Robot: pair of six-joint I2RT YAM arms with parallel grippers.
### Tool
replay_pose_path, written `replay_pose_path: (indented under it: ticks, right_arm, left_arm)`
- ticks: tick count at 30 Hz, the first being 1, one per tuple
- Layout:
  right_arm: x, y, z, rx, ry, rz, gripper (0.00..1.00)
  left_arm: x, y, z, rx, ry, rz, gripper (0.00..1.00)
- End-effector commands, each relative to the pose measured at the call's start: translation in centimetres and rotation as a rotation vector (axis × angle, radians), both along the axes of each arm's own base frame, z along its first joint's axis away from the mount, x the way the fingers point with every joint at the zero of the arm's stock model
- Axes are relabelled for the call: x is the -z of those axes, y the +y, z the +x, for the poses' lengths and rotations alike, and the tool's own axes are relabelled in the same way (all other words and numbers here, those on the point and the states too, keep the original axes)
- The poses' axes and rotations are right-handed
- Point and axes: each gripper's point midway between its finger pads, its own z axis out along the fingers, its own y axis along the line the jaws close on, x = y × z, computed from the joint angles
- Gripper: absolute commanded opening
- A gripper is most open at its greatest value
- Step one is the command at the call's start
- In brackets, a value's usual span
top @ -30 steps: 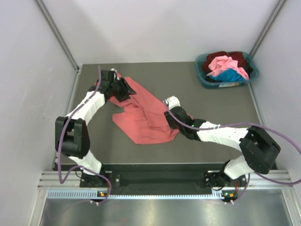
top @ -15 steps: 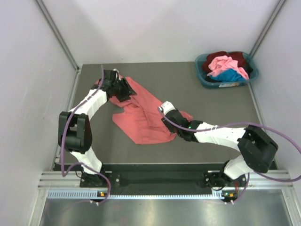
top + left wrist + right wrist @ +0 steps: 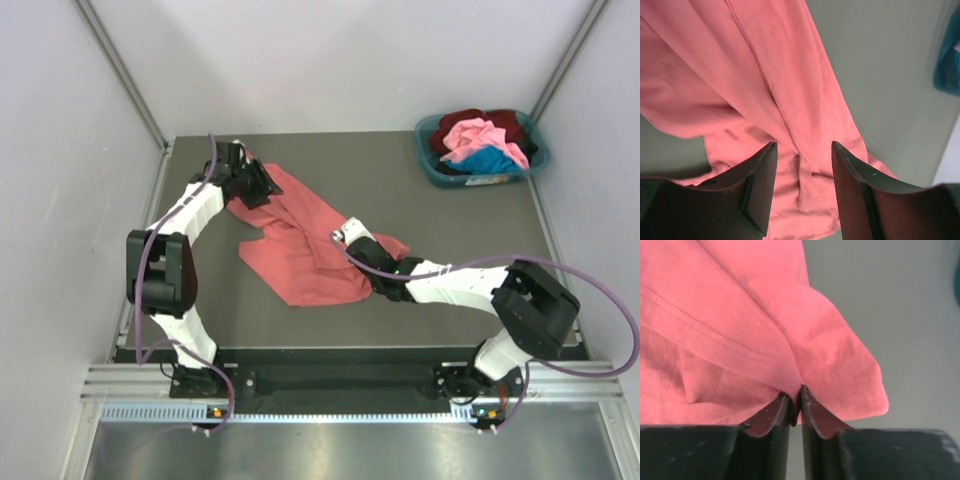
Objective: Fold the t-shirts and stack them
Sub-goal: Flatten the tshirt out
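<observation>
Container: one teal basket [image 3: 478,180], far right corner of the counter [image 3: 400,185]. Contents, bunched: pink t-shirt [image 3: 478,135] on top, dark maroon t-shirt [image 3: 462,119] behind it, bright blue t-shirt [image 3: 488,160] toward the front.

Surface: grey matte counter carrying one salmon-red t-shirt [image 3: 300,255], crumpled, left of centre, well apart from the basket.

Tools: the left gripper [image 3: 802,146] is at the shirt's far left end, jaws parted, holding nothing, cloth lying below. The right gripper [image 3: 795,396] is at the shirt's right edge, jaws pinched tight on a fold of it.

Room: plain white walls [image 3: 330,60] on three sides; aluminium rail [image 3: 350,375] along the near edge.
</observation>
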Motion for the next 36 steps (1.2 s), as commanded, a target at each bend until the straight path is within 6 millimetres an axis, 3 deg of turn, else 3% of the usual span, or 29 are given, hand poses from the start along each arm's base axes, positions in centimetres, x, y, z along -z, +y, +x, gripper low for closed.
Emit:
replay_pose_path:
  ticks: [1,3,4,6,7,8,11,12,13,14,15,16,21,26,29,30,32,33,35,36]
  right_arm:
    - [-3.8,1.0,0.9,0.011,-0.113,0.065,0.12]
    - [-4.2,0.7,0.7,0.014,-0.118,0.077,0.0]
    - [-4.6,0.4,0.4,0.018,-0.123,0.092,0.0]
    - [-5.3,0.6,0.0,-0.001,-0.117,0.134,0.0]
    - [-5.3,0.6,-0.4,-0.005,-0.106,0.15,0.0]
    - [-5.3,0.8,-0.6,-0.014,-0.095,0.168,0.0]
    - [-5.8,1.3,-1.1,-0.033,-0.081,0.213,0.0]
    - [-6.0,1.6,-1.2,-0.025,-0.074,0.249,0.0]
    - [-5.9,1.7,-1.4,-0.031,-0.066,0.254,0.0]
    - [-5.8,2.0,-1.5,-0.042,-0.053,0.267,0.0]
    - [-5.7,2.2,-1.6,-0.047,-0.043,0.272,0.0]
    - [-5.6,2.4,-1.6,-0.049,-0.038,0.273,0.0]
    - [-4.8,3.1,-1.7,-0.067,-0.011,0.272,0.0]
    - [-4.3,3.7,-1.8,-0.086,0.012,0.274,0.0]
    - [-4.5,3.7,-1.8,-0.084,0.004,0.278,0.0]
    - [-4.6,3.4,-1.7,-0.077,-0.003,0.277,0.0]
    - [-5.3,2.4,-1.3,-0.037,-0.036,0.261,0.0]
    - [-5.9,2.0,-0.9,-0.016,-0.057,0.254,0.0]
    - [-7.0,-0.4,0.1,0.071,-0.092,0.221,0.0]
    - [-8.5,-1.0,0.8,0.106,-0.112,0.239,0.0]
  left_arm:
    - [-1.0,1.5,2.5,-0.035,-0.055,0.052,0.52]
    - [-1.1,2.7,4.2,-0.069,-0.075,0.095,0.52]
    - [-0.3,4.1,5.2,-0.109,-0.077,0.154,0.52]
    - [-1.1,5.1,7.3,-0.142,-0.131,0.195,0.52]
    - [0.3,5.7,8.0,-0.156,-0.113,0.22,0.52]
    - [-0.4,6.2,9.2,-0.179,-0.136,0.236,0.51]
    - [0.5,8.1,12.1,-0.231,-0.136,0.287,0.5]
    - [2.4,8.2,12.8,-0.232,-0.108,0.285,0.49]
    - [1.4,8.3,14.2,-0.235,-0.145,0.265,0.48]
    - [1.7,8.1,14.9,-0.227,-0.157,0.254,0.47]
    - [3.4,7.5,15.6,-0.207,-0.145,0.232,0.47]
    - [2.8,7.4,16.5,-0.212,-0.164,0.221,0.45]
    - [7.5,8.8,18.1,-0.264,-0.063,0.289,0.44]
    - [7.6,8.2,19.7,-0.262,-0.151,0.244,0.47]
    - [8.2,7.9,19.8,-0.26,-0.143,0.222,0.35]
    - [8.1,7.8,19.8,-0.265,-0.141,0.216,0.21]
    - [7.6,7.2,19.5,-0.245,-0.14,0.187,0.09]
    - [6.4,7.0,19.4,-0.245,-0.152,0.171,0.01]
    - [4.3,6.6,19.3,-0.238,-0.175,0.148,0.0]
    - [2.1,6.5,18.9,-0.242,-0.191,0.134,0.0]
